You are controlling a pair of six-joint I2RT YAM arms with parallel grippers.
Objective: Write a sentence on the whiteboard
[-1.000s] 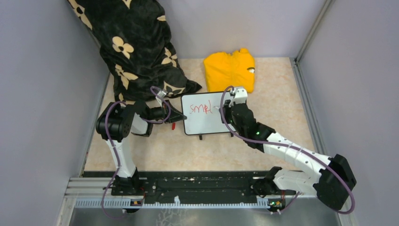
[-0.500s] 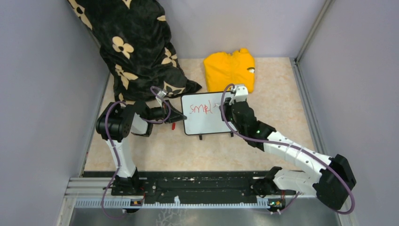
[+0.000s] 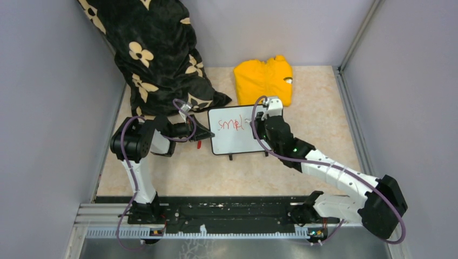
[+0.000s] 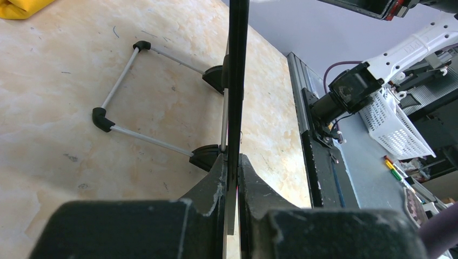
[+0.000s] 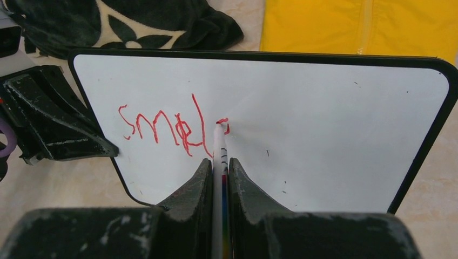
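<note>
- Beige, stone-patterned desk (image 3: 324, 108) inside grey walls carries everything you see.
- Your left pincer (image 4: 233, 159) is clenched on the side edge of the whiteboard (image 5: 335, 135). The board stands propped on its wire stand (image 4: 116, 102), facing your right pincer.
- Your right pincer (image 5: 219, 163) grasps a slim marker (image 5: 218, 145), jaws tight around the barrel, with the tip touching the board face.
- You see the sentence (image 5: 162, 129) just ahead of the right pincer's tips: red letters reading roughly "smpl", with a small red mark at the marker tip, just right of them.
- Beyond the right pincer, past the board's top edge, lies a yellow garment (image 3: 263, 81).
- Beyond the left pincer, a black flowered blanket (image 3: 156, 54) is heaped against the wall.
</note>
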